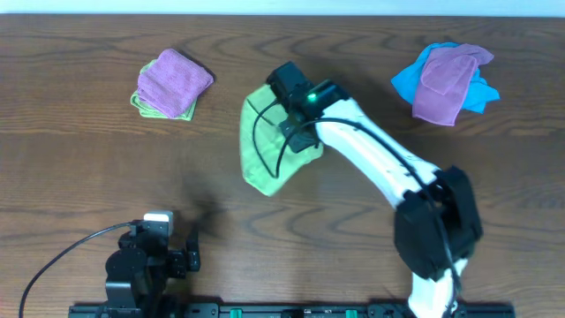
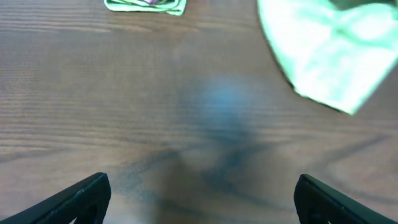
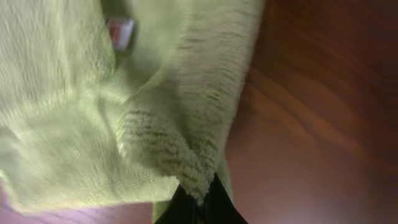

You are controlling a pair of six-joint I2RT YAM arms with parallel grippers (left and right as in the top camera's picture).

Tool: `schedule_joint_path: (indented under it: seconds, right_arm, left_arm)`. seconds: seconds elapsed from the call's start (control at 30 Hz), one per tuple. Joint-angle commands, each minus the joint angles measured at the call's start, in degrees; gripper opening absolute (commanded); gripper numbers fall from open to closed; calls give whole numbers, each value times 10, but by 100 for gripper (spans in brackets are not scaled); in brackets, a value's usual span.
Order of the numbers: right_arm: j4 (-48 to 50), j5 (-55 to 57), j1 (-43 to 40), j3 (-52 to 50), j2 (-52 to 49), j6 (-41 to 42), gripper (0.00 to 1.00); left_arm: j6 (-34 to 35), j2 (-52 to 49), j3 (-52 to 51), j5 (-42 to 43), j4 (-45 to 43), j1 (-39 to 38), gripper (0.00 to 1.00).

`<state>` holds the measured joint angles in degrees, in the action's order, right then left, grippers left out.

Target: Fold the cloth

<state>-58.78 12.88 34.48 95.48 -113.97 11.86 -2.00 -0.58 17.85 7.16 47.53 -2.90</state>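
Note:
The lime-green cloth lies partly folded in the middle of the table. My right gripper is over its far right part and is shut on a pinched fold of the cloth. The right wrist view shows the fluffy green fabric held between the dark fingers, with a small white tag near the top. My left gripper hovers above the table at the front left, open and empty; its two fingertips frame bare wood, with the cloth far ahead to the right.
A folded purple cloth on a green one sits at the back left, also seen in the left wrist view. A purple cloth on a bright blue cloth lies at the back right. The table is dark wood.

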Motion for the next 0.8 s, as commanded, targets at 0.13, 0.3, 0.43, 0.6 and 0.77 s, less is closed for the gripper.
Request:
schedule_joint_path:
  seconds: [0.13, 0.3, 0.43, 0.6, 0.77]
  right_arm:
    - [-54, 137, -52, 13, 27, 198, 55]
    - [-37, 83, -79, 13, 27, 99, 79]
    - [-9, -60, -90, 13, 23, -74, 81]
    - [-8, -132, -94, 12, 3, -172, 77]
    - [-8, -134, -94, 11, -45, -193, 77]
  left_arm:
    - [70, 4, -8, 4, -4, -2, 95]
    - [70, 4, -8, 32, -15, -2, 95]
    - [69, 3, -8, 127, -46, -2, 96]
    - [70, -8, -8, 222, -59, -2, 95]
    - [70, -43, 1, 229, -61, -2, 95]
